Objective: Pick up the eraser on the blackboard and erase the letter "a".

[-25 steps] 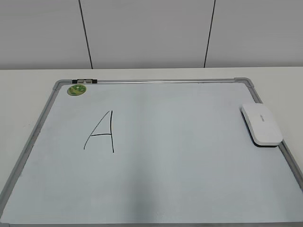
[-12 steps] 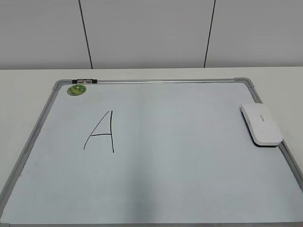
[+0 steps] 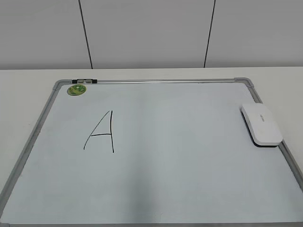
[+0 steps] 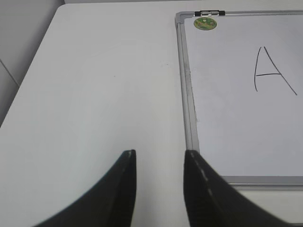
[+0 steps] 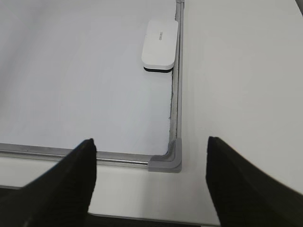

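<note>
The whiteboard (image 3: pixel 189 161) lies flat on the white table. The white eraser (image 3: pixel 261 124) rests on it at the right edge, over the frame. A large capital "A" (image 3: pixel 102 132) is drawn left of centre; no small lowercase "a" shows in any view. My left gripper (image 4: pixel 159 152) is open and empty above the bare table, left of the board's left frame (image 4: pixel 187 94). My right gripper (image 5: pixel 150 141) is wide open and empty above the board's near right corner (image 5: pixel 166 161), with the eraser (image 5: pixel 161 45) well ahead of it. Neither gripper shows in the exterior view.
A round green magnet (image 3: pixel 76 89) sits at the board's far left corner, beside a small metal clip (image 3: pixel 85 81) on the top frame. Bare white table (image 4: pixel 94 85) runs left of the board and also to its right (image 5: pixel 236 85). A grey panelled wall stands behind.
</note>
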{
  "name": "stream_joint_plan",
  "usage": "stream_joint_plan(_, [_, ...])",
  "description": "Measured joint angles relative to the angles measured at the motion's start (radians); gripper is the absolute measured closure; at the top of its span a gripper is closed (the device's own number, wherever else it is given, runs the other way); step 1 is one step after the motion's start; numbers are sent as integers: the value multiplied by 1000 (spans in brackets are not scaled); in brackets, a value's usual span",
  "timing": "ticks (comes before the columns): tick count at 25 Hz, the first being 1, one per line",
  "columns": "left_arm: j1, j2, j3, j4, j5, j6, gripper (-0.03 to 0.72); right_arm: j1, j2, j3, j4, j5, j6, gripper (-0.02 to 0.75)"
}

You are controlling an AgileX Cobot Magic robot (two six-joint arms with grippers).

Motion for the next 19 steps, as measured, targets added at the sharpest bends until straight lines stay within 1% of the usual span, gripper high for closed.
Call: stream_joint_plan(19, [0,0,0,0,0,0,445,0,0,0,0,0,2,202])
